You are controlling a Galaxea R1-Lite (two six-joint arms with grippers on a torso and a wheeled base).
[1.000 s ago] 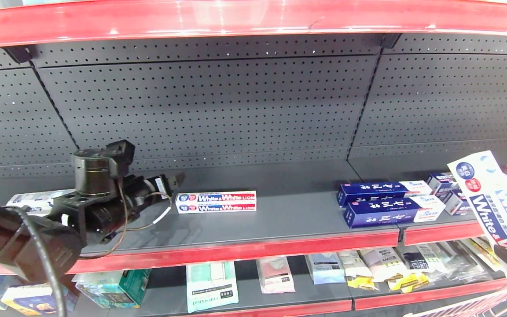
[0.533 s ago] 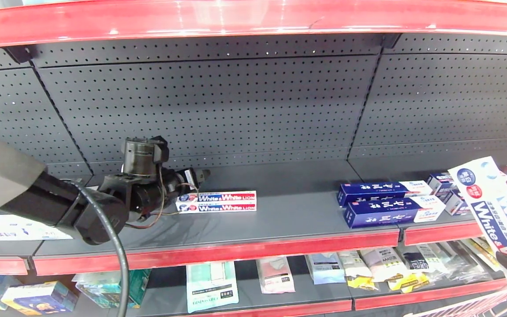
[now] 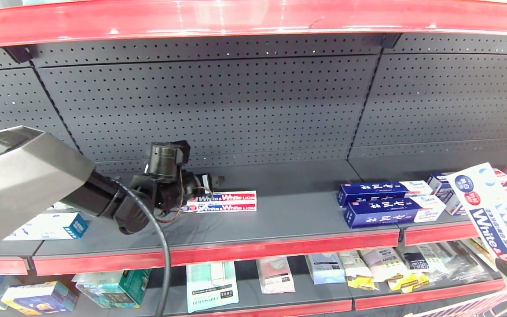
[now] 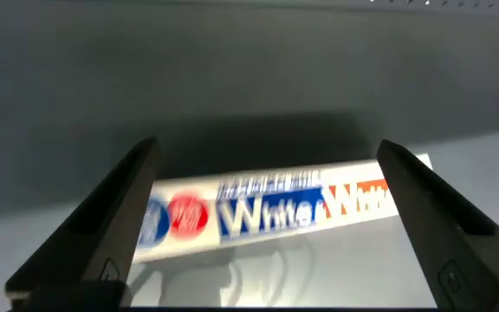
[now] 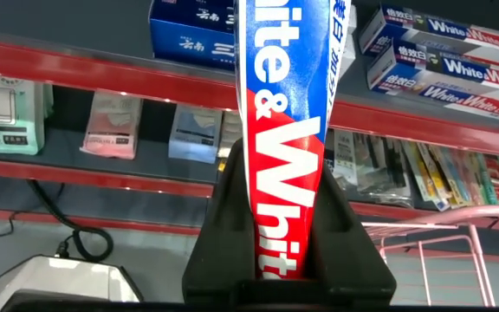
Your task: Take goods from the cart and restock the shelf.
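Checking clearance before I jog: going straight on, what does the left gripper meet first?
Probably the white, red and blue toothpaste box lying on the grey metal shelf, crosswise just ahead of the left gripper's open fingers.

We lose the left end of the lying white-and-red cardboard toothpaste box (image 3: 229,201) behind the left gripper (image 4: 267,149), its print blurs in the left wrist view, and the frame edge crops the white-blue-red toothpaste box (image 3: 493,220).

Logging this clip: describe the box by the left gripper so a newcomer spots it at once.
On the grey shelf with the red front edge, find the centre bay. A red, white and blue toothpaste box lies flat there at the left gripper, jaws open, alone, unlike the dark blue boxes further right.
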